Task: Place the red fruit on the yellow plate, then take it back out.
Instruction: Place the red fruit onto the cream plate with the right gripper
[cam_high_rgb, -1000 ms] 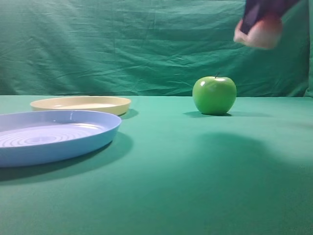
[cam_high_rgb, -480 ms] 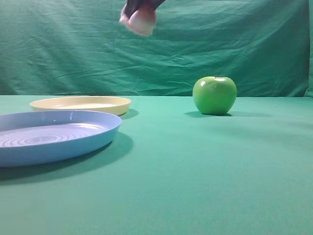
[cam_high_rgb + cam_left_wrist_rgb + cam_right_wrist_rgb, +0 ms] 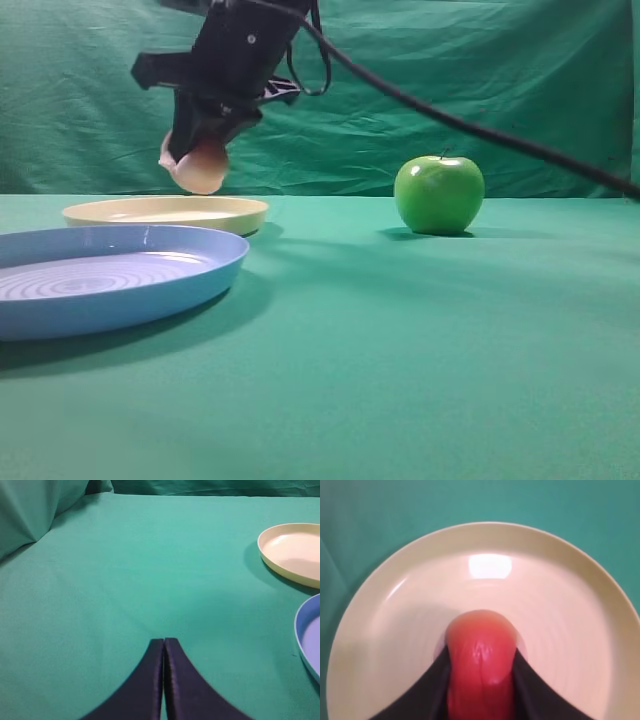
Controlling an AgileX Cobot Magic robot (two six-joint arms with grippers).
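Right gripper (image 3: 200,165): clamped on the red fruit (image 3: 201,168), one dark finger (image 3: 422,690) against each side of it. Fruit suspended in the air above the yellow plate (image 3: 235,213), clear of the plate surface (wrist view: fruit over the plate's centre). Left gripper (image 3: 163,645): fingertips pressed together, nothing between them, low over bare green cloth (image 3: 400,350). Blue plate (image 3: 180,280): just in front of the yellow plate, nearer the camera. Green apple (image 3: 438,195): upright on the cloth, well apart from both plates, to the right.
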